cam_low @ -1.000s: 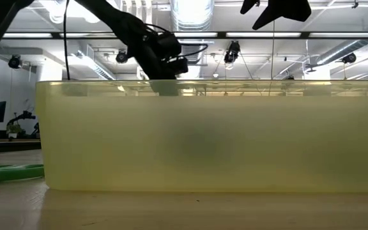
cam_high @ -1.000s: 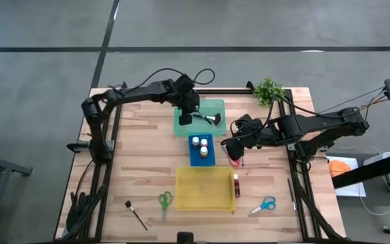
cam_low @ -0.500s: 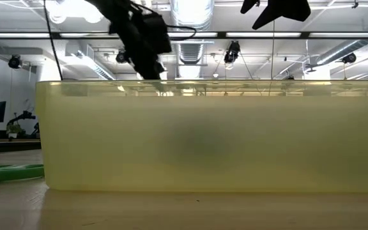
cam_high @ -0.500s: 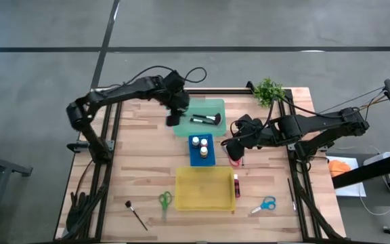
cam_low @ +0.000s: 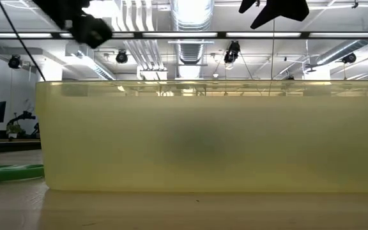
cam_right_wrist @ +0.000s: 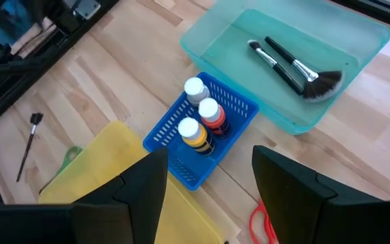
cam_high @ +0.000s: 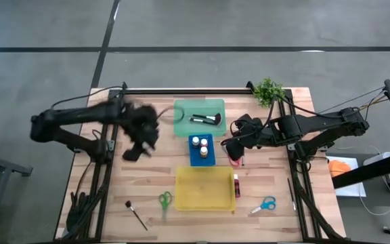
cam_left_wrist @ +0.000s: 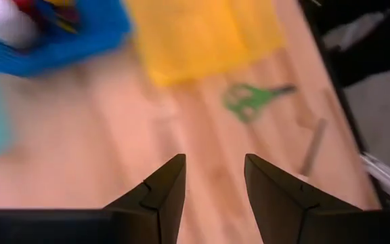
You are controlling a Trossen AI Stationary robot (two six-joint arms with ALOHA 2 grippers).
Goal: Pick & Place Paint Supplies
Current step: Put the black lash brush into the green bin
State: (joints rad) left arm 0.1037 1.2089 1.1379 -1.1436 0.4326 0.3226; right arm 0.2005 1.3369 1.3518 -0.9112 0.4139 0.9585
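Pale wooden planks form the table, which stands on a grey floor. No readable writing shows on any item. Two black-handled brushes lie in the green tray, long axes roughly parallel; one has a fanned dark head. Three white-capped bottles stand upright in the blue tray, between the green tray and the yellow tray. Green scissors and a thin brush lie on the wood near the yellow tray; blue scissors lie beyond its other side. The left gripper hovers over bare wood, fingers parted, holding nothing. The right gripper waits beside the blue tray, released.
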